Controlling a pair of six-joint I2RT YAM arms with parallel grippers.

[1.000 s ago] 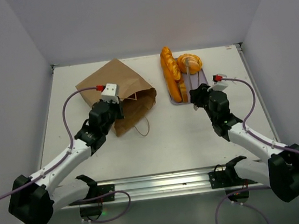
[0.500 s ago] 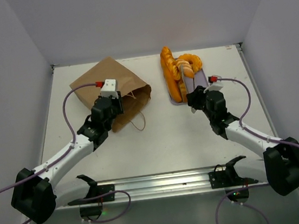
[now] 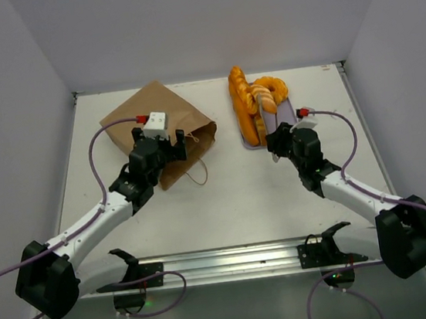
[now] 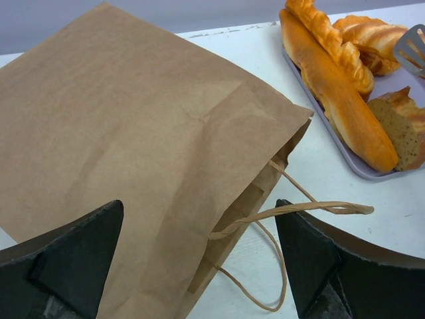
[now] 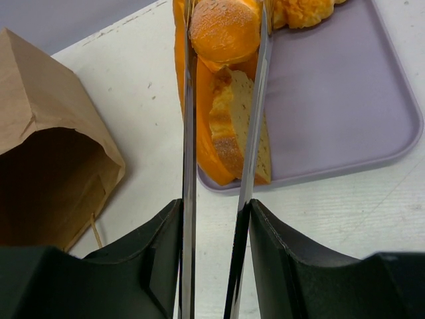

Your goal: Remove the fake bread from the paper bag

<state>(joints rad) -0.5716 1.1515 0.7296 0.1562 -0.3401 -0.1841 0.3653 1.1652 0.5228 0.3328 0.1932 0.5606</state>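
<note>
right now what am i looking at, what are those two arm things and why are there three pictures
These are two robot arms bolted to the near edge of a table. One picture looks down from above; the other two come from small cameras on each wrist, so each shows its own claw. On the table lie a brown paper bag on its side and a lavender tray with toy bread on it. The left claw is open by the bag's mouth, holding nothing. The right claw is shut on metal tongs, whose tips sit either side of one bread piece over the tray.
</note>
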